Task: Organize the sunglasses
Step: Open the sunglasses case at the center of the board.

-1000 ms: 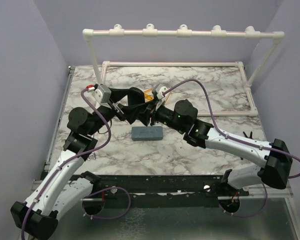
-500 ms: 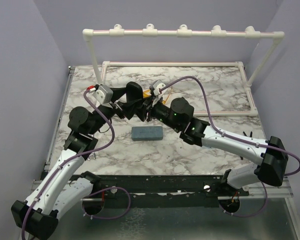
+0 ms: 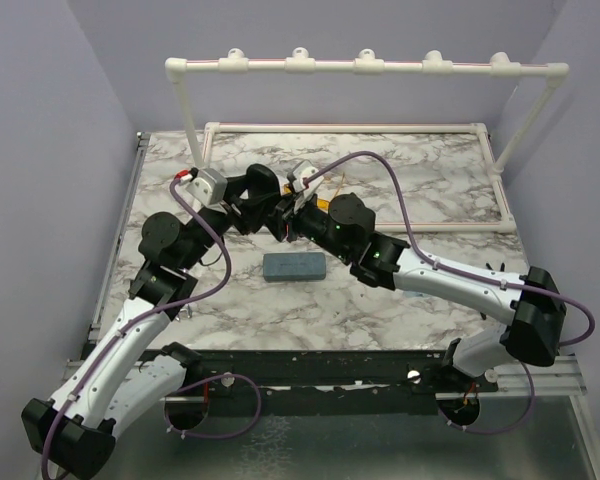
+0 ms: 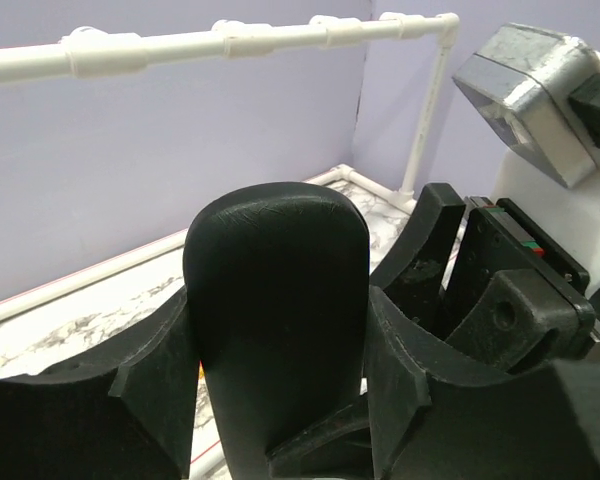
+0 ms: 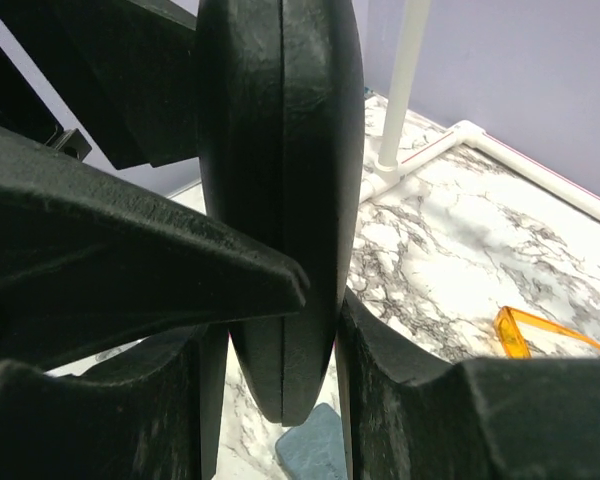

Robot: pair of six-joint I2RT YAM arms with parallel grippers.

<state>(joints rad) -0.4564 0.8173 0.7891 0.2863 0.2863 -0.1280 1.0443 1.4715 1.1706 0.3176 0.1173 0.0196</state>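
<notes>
Fig.: Your left gripper (image 4: 277, 305) and right gripper (image 5: 323, 300), both clamped on black oval case (image 3: 264, 188), raised over table (image 3: 430, 180) middle. Yellow-orange sunglasses (image 5: 540, 335) flat on table, toward far edge. Grey-blue case (image 3: 294, 266) nearer you.

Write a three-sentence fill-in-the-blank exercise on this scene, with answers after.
The right gripper is shut on the ___ oval case.
The rectangular case lying on the table is ___.
The sunglasses on the table have an ___ frame.
Answers: black; grey-blue; orange.
</notes>
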